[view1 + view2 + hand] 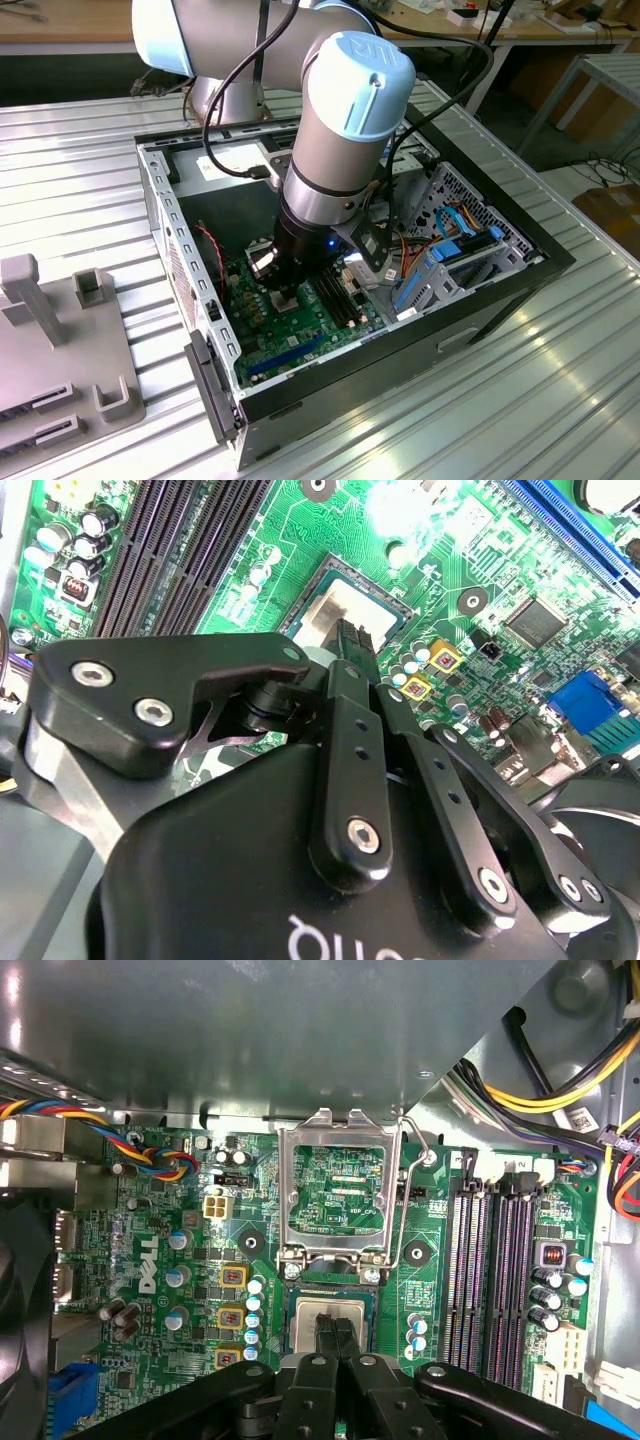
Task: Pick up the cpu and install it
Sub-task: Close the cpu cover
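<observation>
The cpu (305, 1322) lies flat inside its socket on the green motherboard (180, 1250), silver face up. My gripper (335, 1322) is shut, its two black fingers pressed together with the tips over the middle of the cpu's face (335, 595); whether they touch it I cannot tell. Nothing is held between the fingers (352, 645). The hollow silver socket frame (340, 1130) stands flipped open just beyond the cpu, its lever (405, 1200) raised beside it. In the exterior view the gripper (285, 300) reaches down into the open computer case (480, 310).
Black memory slots (495, 1250) run beside the socket. The grey power supply (250, 1030) overhangs the board's far side. Coloured cable bundles (150, 1150) and a drive cage (455, 250) crowd the case. A grey fixture (50, 340) sits at the exterior view's left.
</observation>
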### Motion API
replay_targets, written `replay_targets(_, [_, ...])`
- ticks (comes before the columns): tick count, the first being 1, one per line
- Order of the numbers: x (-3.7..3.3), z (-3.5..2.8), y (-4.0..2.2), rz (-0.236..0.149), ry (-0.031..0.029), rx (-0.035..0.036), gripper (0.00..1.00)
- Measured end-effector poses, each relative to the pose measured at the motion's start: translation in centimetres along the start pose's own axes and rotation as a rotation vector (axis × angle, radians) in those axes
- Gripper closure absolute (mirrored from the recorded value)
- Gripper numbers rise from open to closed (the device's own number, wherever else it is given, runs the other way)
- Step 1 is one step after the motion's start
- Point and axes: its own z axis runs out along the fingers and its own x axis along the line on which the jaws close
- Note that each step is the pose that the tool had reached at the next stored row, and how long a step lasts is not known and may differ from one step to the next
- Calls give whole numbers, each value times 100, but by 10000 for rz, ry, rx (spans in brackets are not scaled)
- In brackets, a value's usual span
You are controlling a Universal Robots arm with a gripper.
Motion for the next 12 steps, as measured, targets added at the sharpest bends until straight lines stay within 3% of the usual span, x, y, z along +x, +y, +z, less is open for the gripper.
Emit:
replay_targets(9, [-12,-77,3,-649,23,16,89])
replay_targets(12, [-43,-79,50,-658,27,17,89])
